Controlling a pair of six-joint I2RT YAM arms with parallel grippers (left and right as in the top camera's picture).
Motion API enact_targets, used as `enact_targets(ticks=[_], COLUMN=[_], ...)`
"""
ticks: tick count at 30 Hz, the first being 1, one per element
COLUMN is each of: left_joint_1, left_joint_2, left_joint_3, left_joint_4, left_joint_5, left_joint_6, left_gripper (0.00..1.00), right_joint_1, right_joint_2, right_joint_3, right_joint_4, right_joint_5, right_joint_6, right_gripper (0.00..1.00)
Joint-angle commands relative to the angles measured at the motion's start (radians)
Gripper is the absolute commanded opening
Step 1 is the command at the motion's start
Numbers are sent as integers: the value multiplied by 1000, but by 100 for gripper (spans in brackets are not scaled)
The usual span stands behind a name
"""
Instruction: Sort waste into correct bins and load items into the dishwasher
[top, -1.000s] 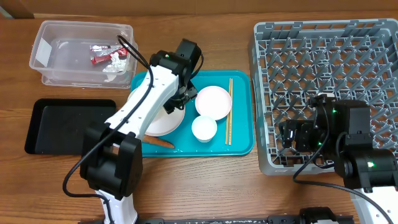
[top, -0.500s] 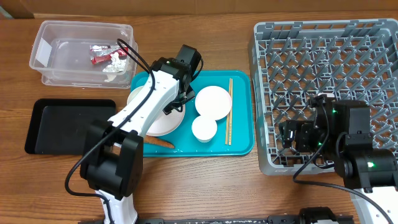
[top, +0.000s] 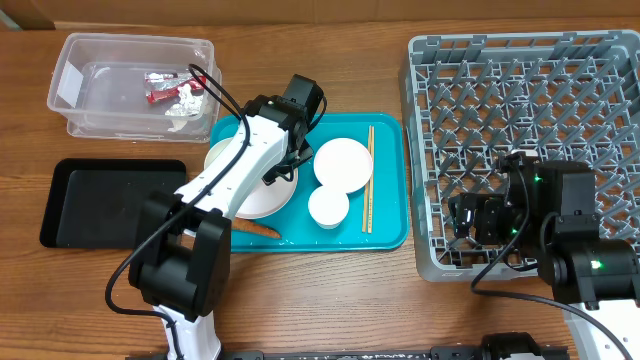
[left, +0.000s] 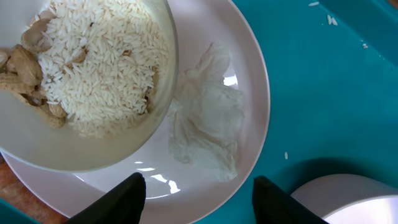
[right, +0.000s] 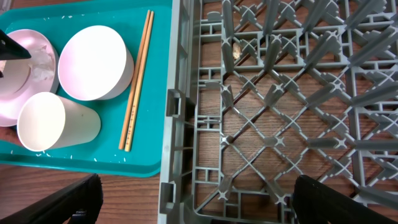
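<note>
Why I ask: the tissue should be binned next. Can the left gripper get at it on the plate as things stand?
Probably yes. The left gripper hangs above the plate, jaws open, and the tissue lies uncovered. Only the rice bowl, resting beside it on the plate, might crowd one finger.

Your left arm (top: 240, 165) is holding still, your left gripper (left: 202, 200) is hovering over the plate (top: 262, 198), the rice bowl (top: 220, 155) is partly hidden under the arm.
</note>
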Motion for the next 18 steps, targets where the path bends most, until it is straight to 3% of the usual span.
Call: enact_targets(ticks=[1, 18], left_joint_1=[10, 10], left_joint_2=[-5, -5], left_joint_3=[-10, -10], left_joint_4=[5, 5], left_joint_5=[-26, -51], left_joint_6=[9, 9], left_gripper=[57, 58], right_joint_1=[2, 2], right_joint_2=[-6, -6], right_joint_3=[28, 28], right_joint_4=[2, 3], right_joint_5=[-2, -2], right_joint_6=[5, 5], right_gripper=[100, 100])
